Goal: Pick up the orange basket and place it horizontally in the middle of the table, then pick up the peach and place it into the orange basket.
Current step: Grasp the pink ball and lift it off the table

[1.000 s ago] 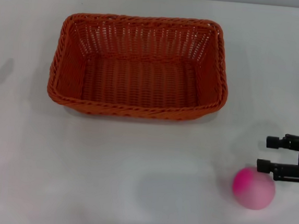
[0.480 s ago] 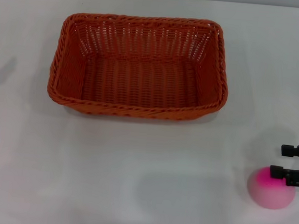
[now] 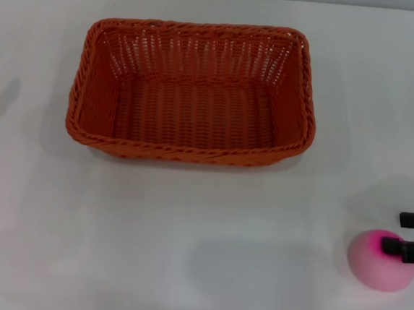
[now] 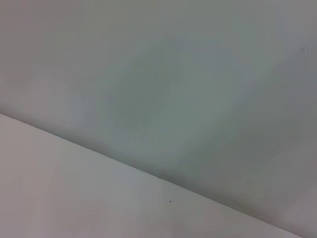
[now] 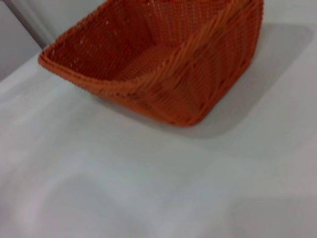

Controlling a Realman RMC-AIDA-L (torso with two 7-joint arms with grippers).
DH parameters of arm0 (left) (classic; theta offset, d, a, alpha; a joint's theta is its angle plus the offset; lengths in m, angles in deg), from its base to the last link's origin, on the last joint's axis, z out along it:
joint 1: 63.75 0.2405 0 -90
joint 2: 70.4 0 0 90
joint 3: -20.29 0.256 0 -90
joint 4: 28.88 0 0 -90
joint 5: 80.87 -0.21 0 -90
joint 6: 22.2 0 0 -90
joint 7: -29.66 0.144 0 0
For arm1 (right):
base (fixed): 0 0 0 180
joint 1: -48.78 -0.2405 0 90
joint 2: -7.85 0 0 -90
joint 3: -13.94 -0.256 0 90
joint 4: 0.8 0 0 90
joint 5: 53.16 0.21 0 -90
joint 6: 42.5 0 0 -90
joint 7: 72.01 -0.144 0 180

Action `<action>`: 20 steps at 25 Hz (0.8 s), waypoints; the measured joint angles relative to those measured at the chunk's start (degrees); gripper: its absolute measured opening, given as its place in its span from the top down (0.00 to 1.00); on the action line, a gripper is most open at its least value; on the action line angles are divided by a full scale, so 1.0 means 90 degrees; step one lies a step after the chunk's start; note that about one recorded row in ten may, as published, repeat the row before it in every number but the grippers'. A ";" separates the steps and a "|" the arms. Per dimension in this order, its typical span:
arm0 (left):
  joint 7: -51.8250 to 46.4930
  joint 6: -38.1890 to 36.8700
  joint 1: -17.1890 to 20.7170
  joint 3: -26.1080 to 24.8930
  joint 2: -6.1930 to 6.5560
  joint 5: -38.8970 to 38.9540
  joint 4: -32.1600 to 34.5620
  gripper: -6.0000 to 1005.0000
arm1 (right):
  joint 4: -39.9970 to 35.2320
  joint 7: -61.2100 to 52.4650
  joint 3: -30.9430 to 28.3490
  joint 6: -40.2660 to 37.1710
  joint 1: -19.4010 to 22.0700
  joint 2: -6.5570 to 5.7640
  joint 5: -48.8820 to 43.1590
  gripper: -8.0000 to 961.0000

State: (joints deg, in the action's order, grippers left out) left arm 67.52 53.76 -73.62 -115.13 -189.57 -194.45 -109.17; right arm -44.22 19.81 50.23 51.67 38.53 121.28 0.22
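We judge the peach (image 3: pixel 382 260) to be light, smooth and round, so it can roll or squirt out from a poor pinch; we would close on it across its widest part, with the fingers level on opposite sides. It sits on the white worktop (image 3: pixel 186 233) near the right front, well apart from the orange basket (image 3: pixel 194 90), which lies flat with its long side across the middle of the worktop, open side up and with nothing in it. The basket looks stiff but light.

The right end effector (image 3: pixel 412 234) shows only its 2 dark fingertips at the right edge of the head view, spread apart, with 1 tip over the peach's upper right side; we cannot tell whether it touches. The left end effector is out of sight.

Compared with 1 second ago, the right end effector has drawn back toward the right edge, and the peach has shifted to the right. The basket has not moved. The peach step is not yet done.
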 joint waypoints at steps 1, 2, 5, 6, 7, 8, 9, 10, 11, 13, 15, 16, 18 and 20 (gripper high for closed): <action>0.0000 0.0000 0.0000 -0.0001 -0.0001 0.0001 0.0002 0.47 | 0.0004 -0.0035 0.0000 -0.0002 -0.0014 0.0001 -0.0071 0.11; 0.0001 0.0000 0.0001 -0.0001 -0.0001 0.0002 0.0003 0.47 | -0.0004 -0.0104 -0.0001 0.0027 -0.0049 0.0021 -0.0216 0.11; 0.0002 -0.0001 -0.0011 -0.0041 -0.0001 0.0004 0.0005 0.47 | -0.0028 -0.0169 -0.0001 0.0091 -0.0084 0.0039 -0.0318 0.11; 0.0002 -0.0001 -0.0019 -0.0063 -0.0001 0.0005 0.0009 0.47 | -0.0034 -0.0210 0.0007 0.0125 -0.0099 0.0045 -0.0356 0.11; 0.0002 -0.0003 -0.0023 -0.0079 0.0000 0.0005 0.0017 0.47 | -0.0042 -0.0297 0.0034 0.0200 -0.0111 0.0047 -0.0394 0.11; 0.0002 -0.0007 -0.0024 -0.0081 0.0002 0.0005 0.0026 0.47 | -0.0042 -0.0297 0.0034 0.0200 -0.0111 0.0047 -0.0394 0.11; 0.0004 -0.0019 -0.0028 -0.0082 0.0009 0.0005 0.0046 0.47 | -0.0046 -0.0307 0.0043 0.0260 -0.0108 0.0048 -0.0407 0.11; 0.0008 -0.0029 -0.0030 -0.0082 0.0012 0.0005 0.0062 0.47 | -0.0056 -0.0315 0.0046 0.0300 -0.0107 0.0048 -0.0420 0.11; 0.0024 -0.0037 -0.0033 -0.0084 0.0014 0.0005 0.0069 0.47 | -0.0080 -0.0324 0.0049 0.0354 -0.0107 0.0048 -0.0436 0.11; 0.0051 -0.0041 -0.0040 -0.0119 0.0016 0.0005 0.0076 0.47 | -0.0121 -0.0377 0.0086 0.0393 -0.0113 0.0051 -0.0483 0.11; 0.0067 -0.0035 -0.0045 -0.0160 0.0016 0.0015 0.0087 0.47 | -0.0102 -0.0435 0.0108 0.0412 -0.0159 0.0054 -0.0551 0.11; 0.0111 -0.0003 -0.0057 -0.0256 0.0016 0.0083 0.0147 0.47 | -0.0083 -0.0445 0.0108 0.0415 -0.0186 0.0054 -0.0579 0.12; 0.0166 0.0003 -0.0062 -0.0302 0.0019 0.0174 0.0206 0.47 | -0.0059 -0.0458 0.0108 0.0422 -0.0225 0.0056 -0.0627 0.13; 0.0226 0.0005 -0.0063 -0.0354 0.0020 0.0275 0.0261 0.47 | -0.0057 -0.0504 0.0111 0.0431 -0.0265 0.0057 -0.0697 0.14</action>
State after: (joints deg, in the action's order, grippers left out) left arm 69.55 53.80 -74.19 -118.32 -189.39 -191.97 -106.82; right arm -44.73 15.28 51.23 55.55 36.15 121.79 -6.05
